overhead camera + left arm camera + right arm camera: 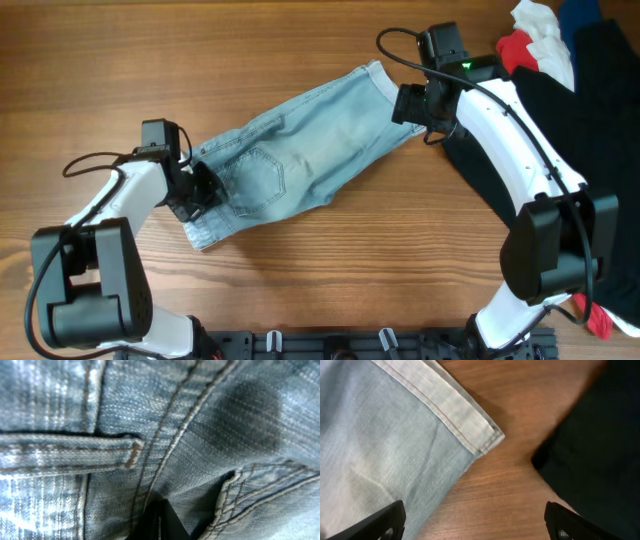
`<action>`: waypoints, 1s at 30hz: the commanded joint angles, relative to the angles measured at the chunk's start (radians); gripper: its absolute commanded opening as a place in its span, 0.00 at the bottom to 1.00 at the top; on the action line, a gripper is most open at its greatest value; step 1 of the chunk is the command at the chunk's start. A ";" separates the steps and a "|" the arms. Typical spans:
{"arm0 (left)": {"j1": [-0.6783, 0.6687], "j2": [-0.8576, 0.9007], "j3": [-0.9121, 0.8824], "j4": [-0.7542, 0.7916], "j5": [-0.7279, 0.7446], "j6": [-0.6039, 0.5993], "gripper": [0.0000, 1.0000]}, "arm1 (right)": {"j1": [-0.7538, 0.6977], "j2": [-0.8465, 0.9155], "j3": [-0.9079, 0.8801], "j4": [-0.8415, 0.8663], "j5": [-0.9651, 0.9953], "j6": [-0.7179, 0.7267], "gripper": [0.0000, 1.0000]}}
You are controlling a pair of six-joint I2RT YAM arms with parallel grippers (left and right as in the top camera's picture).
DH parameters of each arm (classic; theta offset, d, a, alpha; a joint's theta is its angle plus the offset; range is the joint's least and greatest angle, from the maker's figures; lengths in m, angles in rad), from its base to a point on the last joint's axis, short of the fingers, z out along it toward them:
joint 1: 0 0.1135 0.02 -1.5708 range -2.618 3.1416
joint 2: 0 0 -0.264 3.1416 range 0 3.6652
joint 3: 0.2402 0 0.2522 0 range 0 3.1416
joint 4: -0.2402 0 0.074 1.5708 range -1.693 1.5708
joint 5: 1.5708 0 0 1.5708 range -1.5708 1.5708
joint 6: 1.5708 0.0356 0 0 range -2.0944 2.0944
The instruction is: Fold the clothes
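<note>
Denim shorts slantwise on the table, a pincer at each end.

The denim shorts (pixel 300 150) lie flat on the table (pixel 120 60). The cloth looks soft and limp yet thick, so the stiffer stitched hems and waistband should give the surest hold. The left pincer (pixel 204 189) is clamped on their waistband end, and the right pincer (pixel 408 103) stands wide over the leg-hem corner. Just beyond that hem a black garment (pixel 600 110) could get snagged; red and white garments (pixel 530 40) lie further off.
</note>
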 commanded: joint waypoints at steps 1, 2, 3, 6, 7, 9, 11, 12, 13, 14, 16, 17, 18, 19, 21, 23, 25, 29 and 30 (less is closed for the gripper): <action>0.095 0.041 -0.043 0.011 -0.295 0.046 0.08 | 0.002 0.034 0.008 0.031 -0.093 -0.138 0.89; 0.114 0.041 -0.043 0.028 -0.281 0.054 0.09 | 0.002 0.040 0.008 0.039 -0.101 -0.154 0.89; 0.133 0.041 -0.043 0.049 -0.258 0.065 0.11 | 0.002 0.060 0.008 0.052 -0.107 -0.166 0.91; 0.160 0.042 -0.043 0.085 -0.193 0.081 0.15 | 0.002 0.113 0.008 0.077 -0.157 -0.202 0.91; 0.163 0.042 -0.043 0.089 -0.192 0.082 0.15 | 0.002 0.136 0.008 0.085 -0.185 -0.215 0.91; 0.164 0.041 -0.043 0.094 -0.193 0.082 0.16 | 0.002 0.179 0.008 0.095 -0.193 -0.207 0.91; 0.163 0.042 -0.043 0.094 -0.193 0.082 0.16 | 0.002 0.222 0.008 0.108 -0.193 -0.190 0.92; 0.164 0.042 -0.043 0.094 -0.193 0.082 0.16 | 0.002 0.241 0.008 0.113 -0.193 -0.179 0.92; 0.164 0.042 -0.043 0.094 -0.193 0.081 0.16 | 0.002 0.256 0.008 0.117 -0.206 -0.180 0.92; 0.164 0.042 -0.043 0.094 -0.193 0.081 0.16 | 0.002 0.270 0.008 0.121 -0.222 -0.181 0.92; 0.164 0.042 -0.043 0.094 -0.193 0.081 0.16 | 0.002 0.288 0.008 0.129 -0.246 -0.181 0.92; 0.163 0.042 -0.043 0.094 -0.193 0.081 0.16 | 0.002 0.297 0.008 0.136 -0.252 -0.180 0.91; 0.164 0.042 -0.043 0.094 -0.193 0.081 0.16 | 0.002 0.299 0.008 0.140 -0.258 -0.182 0.91; 0.163 0.042 -0.043 0.094 -0.193 0.081 0.16 | 0.002 0.301 0.008 0.143 -0.265 -0.184 0.86; 0.163 0.042 -0.043 0.094 -0.193 0.081 0.16 | 0.002 0.301 0.008 0.145 -0.275 -0.185 0.60; 0.163 0.042 -0.043 0.092 -0.193 0.081 0.16 | 0.002 0.301 0.008 0.143 -0.287 -0.187 0.27; 0.164 0.042 -0.043 0.089 -0.193 0.081 0.17 | 0.002 0.301 0.008 0.134 -0.261 -0.179 0.04; 0.164 0.042 -0.043 0.083 -0.193 0.082 0.17 | -0.021 0.301 0.008 0.057 0.026 0.049 0.04; 0.164 0.042 -0.043 0.083 -0.196 0.082 0.17 | -0.032 0.301 0.008 0.027 0.066 0.106 0.04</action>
